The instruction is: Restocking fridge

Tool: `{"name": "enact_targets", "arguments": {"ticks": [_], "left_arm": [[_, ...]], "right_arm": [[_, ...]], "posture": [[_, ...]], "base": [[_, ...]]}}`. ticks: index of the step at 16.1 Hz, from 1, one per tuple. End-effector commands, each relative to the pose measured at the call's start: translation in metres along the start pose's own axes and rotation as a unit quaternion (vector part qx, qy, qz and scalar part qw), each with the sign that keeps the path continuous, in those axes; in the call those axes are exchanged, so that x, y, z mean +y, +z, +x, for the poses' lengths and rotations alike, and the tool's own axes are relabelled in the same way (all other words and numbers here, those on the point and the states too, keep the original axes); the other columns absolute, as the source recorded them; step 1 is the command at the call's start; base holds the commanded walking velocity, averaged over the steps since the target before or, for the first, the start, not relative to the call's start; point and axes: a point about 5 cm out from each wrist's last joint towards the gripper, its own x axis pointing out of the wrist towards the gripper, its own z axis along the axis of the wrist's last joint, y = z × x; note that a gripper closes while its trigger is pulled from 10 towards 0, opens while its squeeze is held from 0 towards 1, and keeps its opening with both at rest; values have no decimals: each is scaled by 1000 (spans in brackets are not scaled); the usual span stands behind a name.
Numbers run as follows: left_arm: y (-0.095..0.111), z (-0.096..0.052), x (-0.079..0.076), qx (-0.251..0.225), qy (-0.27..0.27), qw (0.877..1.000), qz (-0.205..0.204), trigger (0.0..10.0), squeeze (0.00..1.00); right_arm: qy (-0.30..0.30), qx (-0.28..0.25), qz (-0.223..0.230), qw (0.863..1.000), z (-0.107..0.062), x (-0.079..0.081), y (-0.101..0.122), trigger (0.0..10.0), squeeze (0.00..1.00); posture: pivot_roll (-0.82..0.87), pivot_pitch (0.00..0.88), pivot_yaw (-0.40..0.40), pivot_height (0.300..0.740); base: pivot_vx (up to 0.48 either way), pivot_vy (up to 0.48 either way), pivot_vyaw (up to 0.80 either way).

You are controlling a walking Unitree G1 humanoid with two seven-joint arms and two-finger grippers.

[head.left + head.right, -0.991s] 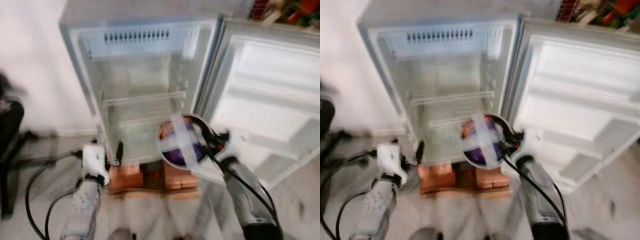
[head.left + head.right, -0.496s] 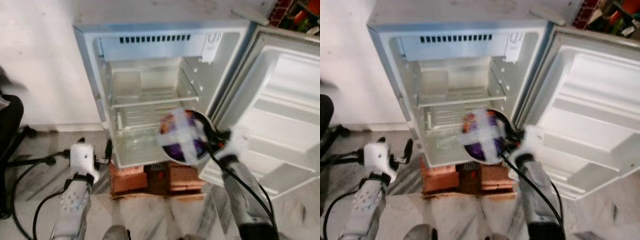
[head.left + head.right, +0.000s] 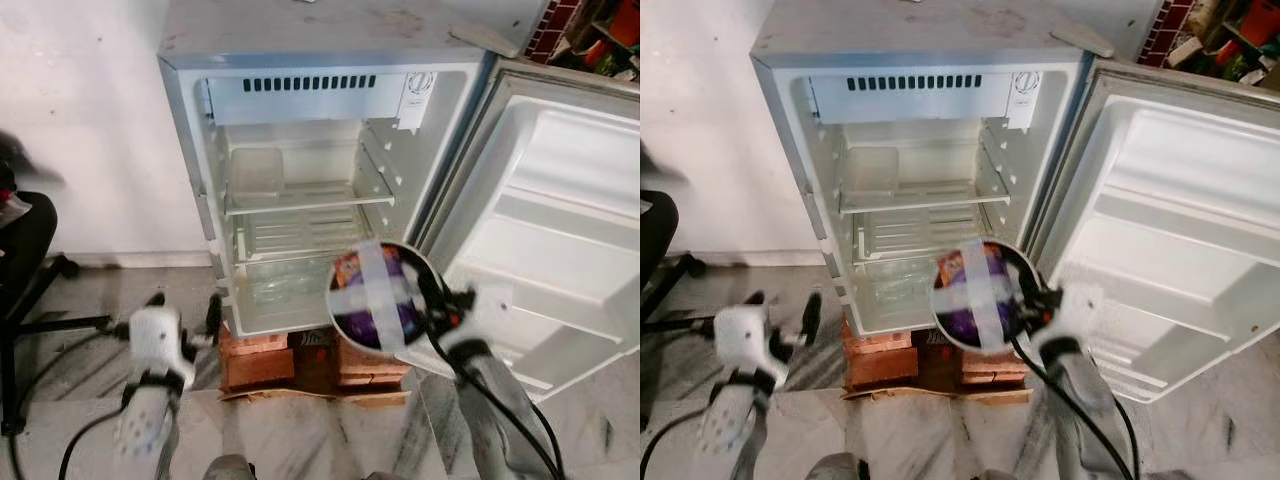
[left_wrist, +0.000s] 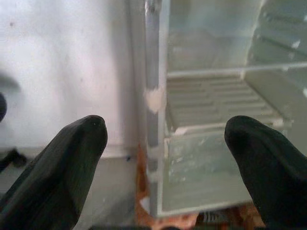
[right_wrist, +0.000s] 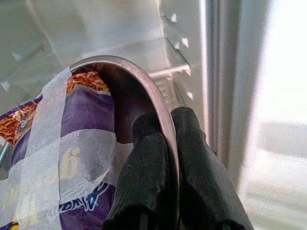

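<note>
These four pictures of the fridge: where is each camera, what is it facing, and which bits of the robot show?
Left eye view: on the head, facing down at the open fridge; both arms show.
Right eye view: beside it, same scene.
Left wrist view: on the left arm, looking along the open left gripper at the fridge's side wall and shelves.
Right wrist view: on the right arm, along the right gripper pinching the rim of a taped bowl.
All four share the fridge.

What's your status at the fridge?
Right gripper pinching rim of taped metal bowl with purple packet. Left gripper open. White fridge open, path clear.
</note>
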Motion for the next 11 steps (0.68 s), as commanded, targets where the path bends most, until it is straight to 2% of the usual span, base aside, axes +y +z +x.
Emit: {"name": "enact_targets", "arguments": {"ticks": [1,2,5,11], "left_arm": [[4,0,-1,-5,1,1000,1,10000,0],[3,-1,-1,-5,1,1000,0,10000,0],[5,0,-2,-4,-3,1000,2,10000,0],[5,5,-5,-4,-13,1000,0,10000,0]], "right_arm": [[-1,-23,-12,1000,-3,-3,10,10000,0],[-1,-19,-16,1000,-5,-5,9,10000,0],[14,-16,-21,1000,-4,0,9,10000,0],[30,-20,-29,999,1,4,12,10000,0]], "posture": [[110,60,-65,740],[110,57,-66,740],[109,57,-67,740],[105,55,-67,740]], "base": [[0,0,0],[0,0,0],[290,0,0],[374,0,0]]}}
